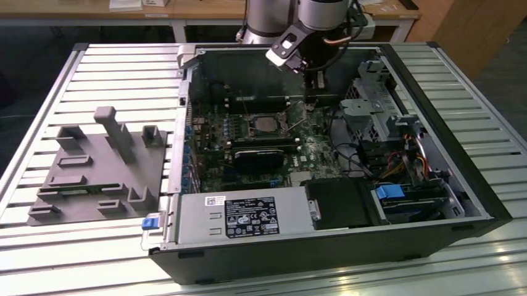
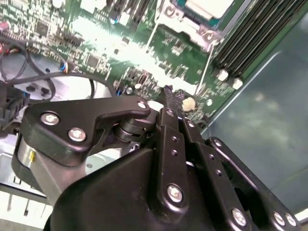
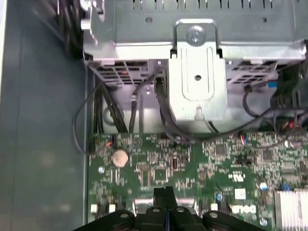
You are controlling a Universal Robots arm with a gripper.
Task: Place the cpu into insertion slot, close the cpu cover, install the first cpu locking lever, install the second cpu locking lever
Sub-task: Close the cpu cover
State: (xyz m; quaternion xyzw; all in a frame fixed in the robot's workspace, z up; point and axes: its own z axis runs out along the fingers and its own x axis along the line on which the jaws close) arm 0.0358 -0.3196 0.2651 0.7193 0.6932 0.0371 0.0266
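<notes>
**The locking step is in hand**

On the bench (image 1: 107, 68) lies the open computer case (image 1: 329, 246). The end effector (image 3: 166, 191), clenched on nothing, hovers beside the cpu (image 1: 265, 123), which sits in the insertion slot (image 1: 248, 125) (cpu cover (image 2: 190, 21) seemingly down). A thin lever (image 2: 208, 62) needs precise tip contact, I judge.

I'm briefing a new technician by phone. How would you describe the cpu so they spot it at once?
Find the open black case on the slatted table and the green motherboard inside it. On the board's half away from the grey power supply sits the cpu: a small grey square in a silvery frame, unlike the long black memory slots beside it.
</notes>
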